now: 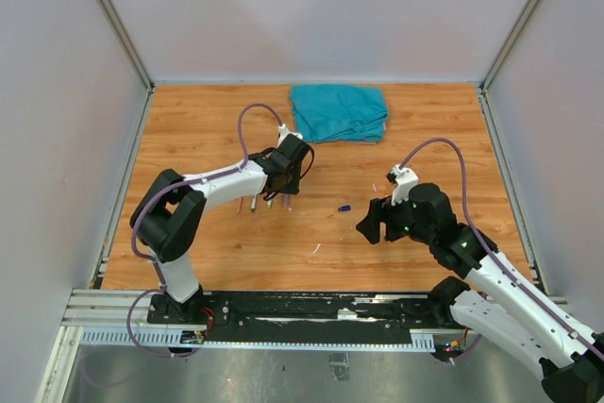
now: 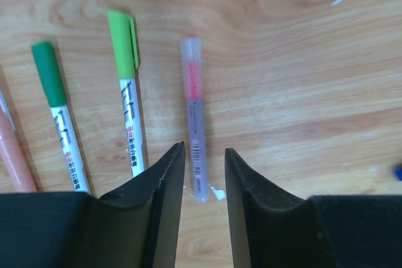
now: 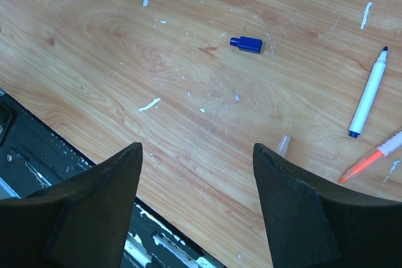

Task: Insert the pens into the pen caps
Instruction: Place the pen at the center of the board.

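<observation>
In the left wrist view, four capped pens lie side by side on the wood: a peach one (image 2: pixel 14 158), a dark-green-capped one (image 2: pixel 59 117), a light-green-capped one (image 2: pixel 129 92) and a pale grey one with a clear cap over a red tip (image 2: pixel 195 111). My left gripper (image 2: pixel 205 149) is open a little, its jaws either side of the grey pen's near end without touching it. A blue pen cap (image 3: pixel 245 44) lies alone mid-table. An uncapped white pen (image 3: pixel 369 101), an orange pen (image 3: pixel 370 158) and a clear cap (image 3: pixel 284 145) lie by my open, empty right gripper (image 3: pixel 198 149).
A folded teal cloth (image 1: pixel 340 112) lies at the back of the table. The black rail (image 1: pixel 283 309) with the arm bases runs along the near edge. Grey walls enclose the table on three sides. White flecks dot the wood.
</observation>
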